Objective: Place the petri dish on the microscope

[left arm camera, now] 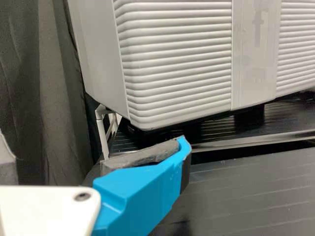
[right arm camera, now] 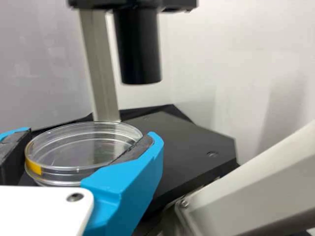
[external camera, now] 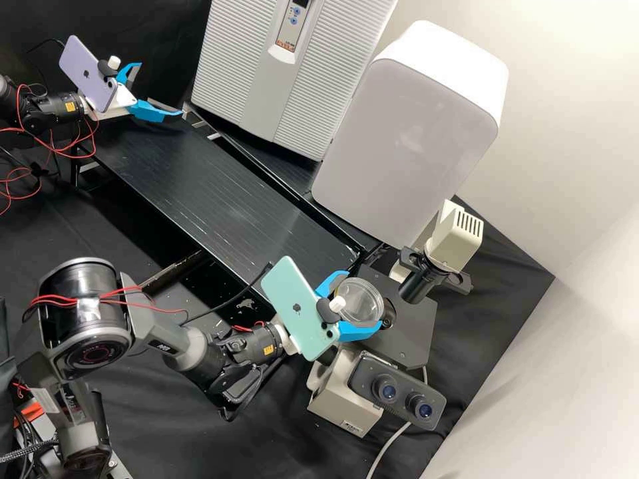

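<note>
Because the petri dish (external camera: 360, 299), clasped by the right gripper (external camera: 363, 299) in the high view's right half, looks light, stiff and brittle, its slick side wall (right arm camera: 64, 173) wants a gentle, even squeeze — while the left gripper (external camera: 160, 89) gapes at upper left.

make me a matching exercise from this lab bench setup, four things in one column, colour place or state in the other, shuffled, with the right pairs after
Things
1. petri dish
2. left gripper
3. right arm's phone
4. microscope stage

Colour, place or state
A. mint green
B. flat and black
C. held by the right gripper
D. fingers spread apart, holding nothing

Right pairs
1-C
2-D
3-A
4-B
</note>
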`<state>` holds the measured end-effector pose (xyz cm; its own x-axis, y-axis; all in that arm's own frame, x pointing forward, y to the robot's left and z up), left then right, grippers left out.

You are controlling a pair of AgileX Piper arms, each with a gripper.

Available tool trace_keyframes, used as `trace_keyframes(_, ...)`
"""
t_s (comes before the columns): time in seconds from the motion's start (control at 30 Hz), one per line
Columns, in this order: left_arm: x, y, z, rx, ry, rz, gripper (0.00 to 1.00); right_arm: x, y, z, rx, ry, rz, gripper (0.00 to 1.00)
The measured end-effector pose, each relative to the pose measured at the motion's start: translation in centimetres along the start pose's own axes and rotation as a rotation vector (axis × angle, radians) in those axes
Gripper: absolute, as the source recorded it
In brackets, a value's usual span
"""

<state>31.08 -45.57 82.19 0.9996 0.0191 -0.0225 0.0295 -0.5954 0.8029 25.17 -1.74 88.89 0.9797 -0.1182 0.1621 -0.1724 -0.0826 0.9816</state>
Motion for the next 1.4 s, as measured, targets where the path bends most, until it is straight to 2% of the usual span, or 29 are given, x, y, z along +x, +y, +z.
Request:
trace_keyframes(0.23, 0.0, 0.0, 0.0, 0.0, 0.0, 0.0, 1.0, 0.4, 0.7, -0.3, -0.018, 0.026, -0.004, 0.0)
trace_keyframes(0.5, 0.0, 0.0, 0.0, 0.0, 0.0, 0.0, 1.0, 1.2, 0.7, -1.3, -0.022, 0.06, -0.003, 0.0)
trace_keyframes(0.6, 0.0, 0.0, 0.0, 0.0, 0.0, 0.0, 1.0, 1.8, 0.0, -1.5, -0.049, 0.065, -0.033, 0.0)
trace_keyframes(0.7, 0.0, 0.0, 0.0, 0.0, 0.0, 0.0, 1.0, 2.3, -0.9, -1.2, -0.082, 0.05, -0.067, 0.0)
trace_keyframes(0.83, 0.0, 0.0, 0.0, 0.0, 0.0, 0.0, 1.0, 2.9, -1.6, -0.7, -0.1, 0.01, -0.087, 0.0)
trace_keyframes(1.1, 0.0, 0.0, 0.0, 0.0, 0.0, 0.0, 1.0, 4.1, -2.2, 0.2, -0.112, -0.024, -0.091, 0.0)
trace_keyframes(1.4, 0.0, 0.0, 0.0, 0.0, 0.0, 0.0, 1.0, 4.1, -1.8, 0.7, -0.111, -0.04, -0.079, 0.0)
